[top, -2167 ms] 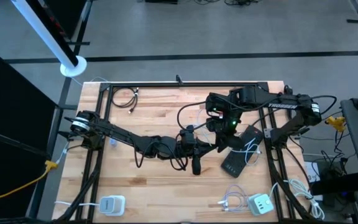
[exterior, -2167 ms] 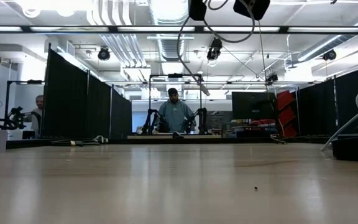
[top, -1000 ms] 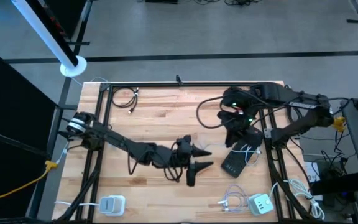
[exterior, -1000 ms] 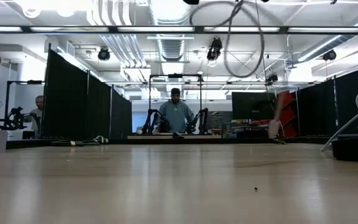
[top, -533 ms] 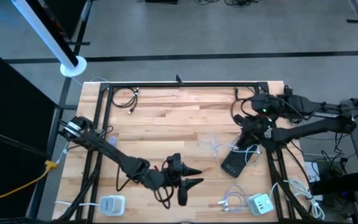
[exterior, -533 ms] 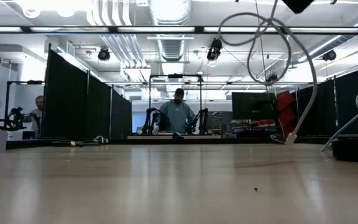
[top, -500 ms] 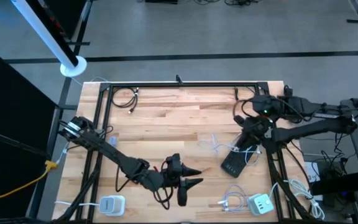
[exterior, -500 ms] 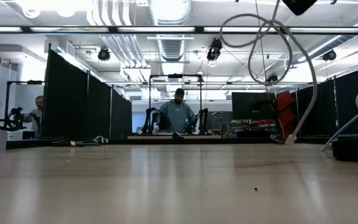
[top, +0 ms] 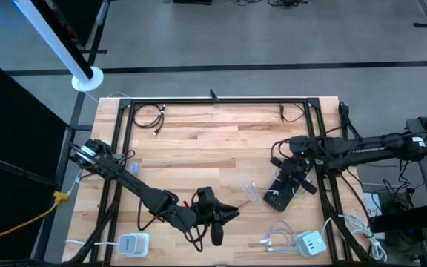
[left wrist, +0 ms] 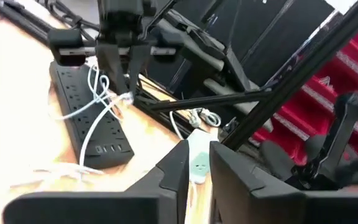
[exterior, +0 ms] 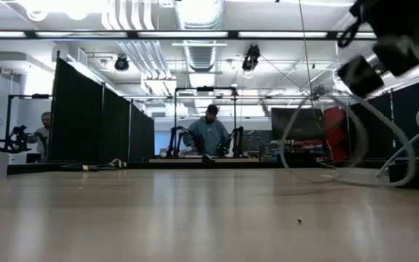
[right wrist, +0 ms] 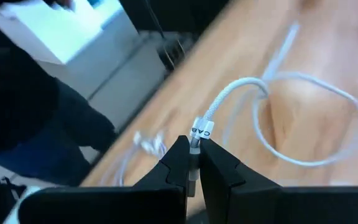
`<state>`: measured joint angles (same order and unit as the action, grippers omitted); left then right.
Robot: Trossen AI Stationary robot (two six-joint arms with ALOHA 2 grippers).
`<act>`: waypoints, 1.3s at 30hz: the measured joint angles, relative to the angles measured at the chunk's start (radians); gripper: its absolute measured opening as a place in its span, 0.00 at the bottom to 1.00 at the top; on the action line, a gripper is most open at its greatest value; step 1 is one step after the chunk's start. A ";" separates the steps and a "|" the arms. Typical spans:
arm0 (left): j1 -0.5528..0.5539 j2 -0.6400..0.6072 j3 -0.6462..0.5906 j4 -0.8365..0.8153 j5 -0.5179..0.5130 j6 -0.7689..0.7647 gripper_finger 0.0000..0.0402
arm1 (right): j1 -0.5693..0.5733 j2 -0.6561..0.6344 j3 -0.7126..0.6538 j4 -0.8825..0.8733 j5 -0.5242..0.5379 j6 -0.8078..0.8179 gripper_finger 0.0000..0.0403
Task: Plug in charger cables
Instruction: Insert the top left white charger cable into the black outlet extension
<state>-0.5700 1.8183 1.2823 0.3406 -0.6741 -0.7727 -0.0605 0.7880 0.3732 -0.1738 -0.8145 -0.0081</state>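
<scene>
The right gripper point(top: 293, 178) is over the right part of the wooden table point(top: 199, 148), directly above the black power strip point(top: 279, 194), and it is clenched on the plug end of a white charger cable point(right wrist: 253, 99). In the right wrist view the two dark fingers point(right wrist: 180, 163) press together on the small plug, and the cable goes away from them and makes a loose loop that lies on the wood. In the left wrist view the same gripper point(left wrist: 122, 68) hangs over the power strip point(left wrist: 86, 118), and the white cable point(left wrist: 101, 102) falls from it across the strip's sockets. The left gripper point(top: 228, 214) is near the front edge of the table, in the middle, well apart from the strip; its fingers point(left wrist: 173, 171) stand close to each other with only a narrow gap, and nothing is between them. Another black charger cable point(top: 148, 116) lies coiled at the far left corner of the table. A white charger block point(top: 310, 242) with its bundled cord sits at the front right, and one more white block point(top: 133, 243) at the front left. In the low view a person point(exterior: 211, 135) stands far behind the table.
</scene>
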 joint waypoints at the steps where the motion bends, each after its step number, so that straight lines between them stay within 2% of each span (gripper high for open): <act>1: -0.002 0.000 0.000 -0.001 -0.001 -0.006 0.09 | 0.005 -0.001 -0.002 0.004 0.040 0.024 0.02; 5: -0.005 0.000 0.000 -0.004 -0.001 -0.005 0.06 | 0.010 0.029 0.010 -0.057 0.229 0.134 0.02; 10: -0.014 0.000 0.000 -0.018 0.002 -0.052 0.06 | 0.044 0.076 0.010 -0.153 0.391 0.316 0.02; 17: -0.050 0.000 0.000 -0.050 0.006 -0.052 0.06 | 0.220 0.138 0.154 -0.375 0.688 0.529 0.02; 21: -0.068 0.000 0.000 -0.104 0.039 -0.053 0.06 | 0.287 0.258 0.249 -0.501 0.732 0.645 0.02; 30: -0.119 0.000 0.000 -0.211 0.097 -0.054 0.06 | 0.439 0.566 0.374 -0.634 0.800 0.856 0.02; 35: -0.153 0.000 0.000 -0.246 0.098 -0.042 0.06 | 0.503 0.692 0.451 -0.673 0.821 0.886 0.02; 39: -0.160 0.000 0.000 -0.266 0.098 -0.031 0.06 | 0.508 0.798 0.531 -0.679 0.825 0.850 0.02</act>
<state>-0.7303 1.8187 1.2823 0.0749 -0.5757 -0.8032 0.4474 1.5865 0.9039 -0.8530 0.0108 0.8423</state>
